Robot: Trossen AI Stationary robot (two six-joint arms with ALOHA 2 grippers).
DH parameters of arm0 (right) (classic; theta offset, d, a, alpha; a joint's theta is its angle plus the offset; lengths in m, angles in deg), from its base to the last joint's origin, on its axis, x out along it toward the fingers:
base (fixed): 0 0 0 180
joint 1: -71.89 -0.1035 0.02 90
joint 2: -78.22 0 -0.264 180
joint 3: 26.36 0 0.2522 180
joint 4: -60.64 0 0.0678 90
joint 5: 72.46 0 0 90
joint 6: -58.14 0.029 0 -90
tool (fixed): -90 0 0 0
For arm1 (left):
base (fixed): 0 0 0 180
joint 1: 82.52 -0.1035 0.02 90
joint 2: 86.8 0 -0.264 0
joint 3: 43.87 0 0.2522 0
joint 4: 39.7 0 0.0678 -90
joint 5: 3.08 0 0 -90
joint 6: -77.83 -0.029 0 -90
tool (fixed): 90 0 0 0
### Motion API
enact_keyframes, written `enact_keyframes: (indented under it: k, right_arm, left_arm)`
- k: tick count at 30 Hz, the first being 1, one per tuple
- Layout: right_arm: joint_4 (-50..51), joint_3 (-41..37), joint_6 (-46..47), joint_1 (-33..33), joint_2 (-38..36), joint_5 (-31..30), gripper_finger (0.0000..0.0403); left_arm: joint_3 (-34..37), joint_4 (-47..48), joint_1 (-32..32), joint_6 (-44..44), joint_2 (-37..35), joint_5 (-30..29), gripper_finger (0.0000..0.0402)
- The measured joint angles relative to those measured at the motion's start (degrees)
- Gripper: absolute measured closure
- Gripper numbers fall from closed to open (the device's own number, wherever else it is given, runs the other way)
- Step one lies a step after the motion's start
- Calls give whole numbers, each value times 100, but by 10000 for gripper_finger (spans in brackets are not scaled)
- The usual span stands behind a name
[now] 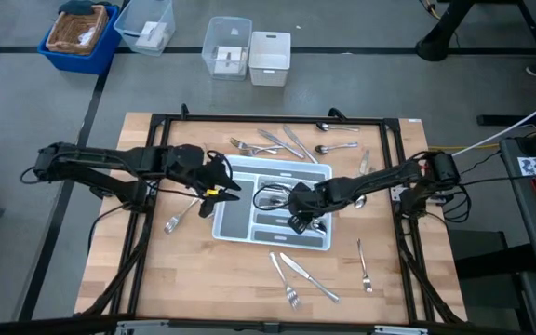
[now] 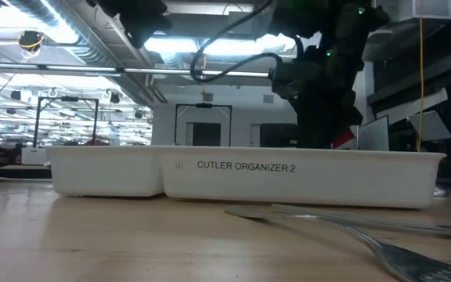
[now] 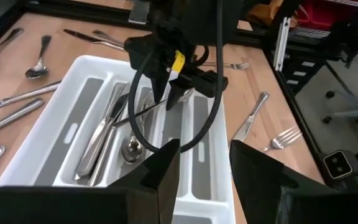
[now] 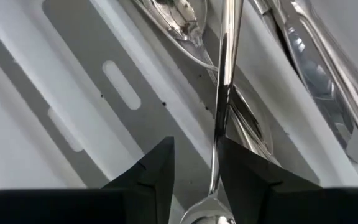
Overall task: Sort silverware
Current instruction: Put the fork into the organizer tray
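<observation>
The white tray [image 1: 273, 203] with grey compartments lies mid-table; in the low view the tray [image 2: 241, 176] reads "CUTLER ORGANIZER 2". Several silverware pieces [image 3: 107, 134] lie in its compartments. More silverware lies loose beyond the tray's far side [image 1: 277, 141], at its near side [image 1: 301, 270] and as a fork at its left [image 1: 182, 216]. My right gripper [image 1: 298, 212] hangs over the tray's middle, part open, with a spoon [image 4: 224, 93] between its fingers. My left gripper [image 3: 204, 155] is open and holds nothing, at the tray's left edge [image 1: 221, 184]. My right gripper comes from above, pointing down into the tray. The spoon's bowl end [image 4: 207, 214] sits far back between the two fingers. The handle [image 4: 219, 149] runs out past the fingertips, close along one finger [image 4: 241, 165]. The spoon [image 3: 138, 115] slants across the dividers.
A black frame [image 1: 277, 119] rims the wooden table. A fork [image 1: 363, 265] and a spoon [image 1: 338, 126] lie toward the right side. A fork [image 2: 398, 251] lies close to the low camera. Bins [image 1: 249, 54] stand on the floor beyond the far edge.
</observation>
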Motion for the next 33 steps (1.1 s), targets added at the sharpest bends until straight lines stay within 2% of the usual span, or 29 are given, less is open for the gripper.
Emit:
enact_keyframes:
  k: [9, 18, 28, 33]
  right_arm:
    - [-74, 7, -138, 114, 109, 50, 284]
    - [-128, 7, -334, 137, 114, 190, 395]
    - [-470, 0, -1542, 132, 122, 224, 396]
    - [-437, 35, -1613, 132, 122, 206, 382]
  left_arm:
    - [0, 75, 0, 0, 0, -9, 270]
    - [0, 68, -1, -2, 0, -7, 270]
    - [0, 63, -1, -2, 2, -7, 270]
    - [2, 63, -1, 13, 2, -7, 270]
